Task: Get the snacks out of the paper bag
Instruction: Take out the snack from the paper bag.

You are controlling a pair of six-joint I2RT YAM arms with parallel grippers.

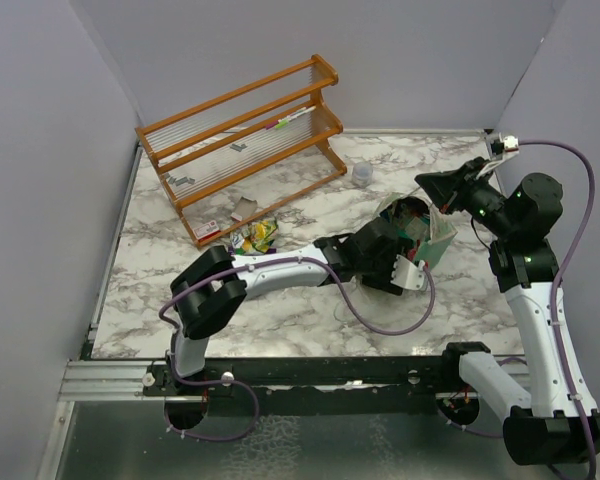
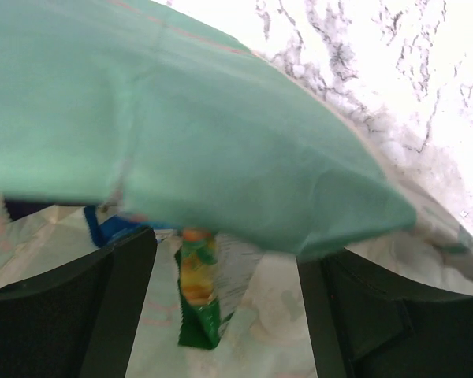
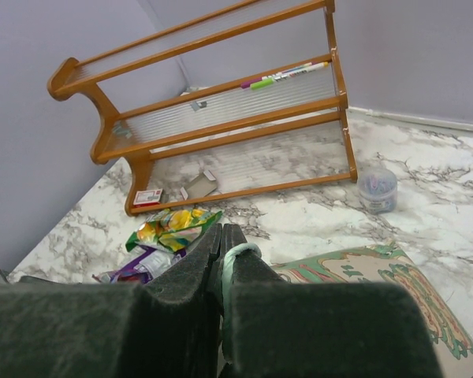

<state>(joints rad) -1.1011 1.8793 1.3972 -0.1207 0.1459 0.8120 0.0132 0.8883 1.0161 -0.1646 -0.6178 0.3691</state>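
Left wrist view alone shows left fingers [image 2: 118, 299] apart in the mouth of the mint-green paper bag [image 2: 221, 142], a green-yellow crinkly packet [image 2: 199, 299] seen between them. Right wrist view alone: right fingers [image 3: 185, 276] clamped on the bag's rim, loose shiny packets [image 3: 172, 228] at 11 o'clock.

Paired units, left arm [image 1: 280, 270] and right arm [image 1: 540, 310]: white link shells, black joint housings and bases, trailing lilac cables [image 1: 380, 322], green indicator lights [image 1: 477, 211] on the right arm.

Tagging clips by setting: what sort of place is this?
Likely a lab robot cell: plain grey partition walls boxing in a marble-pattern table, a metal mounting rail at its near edge, a wooden rack.
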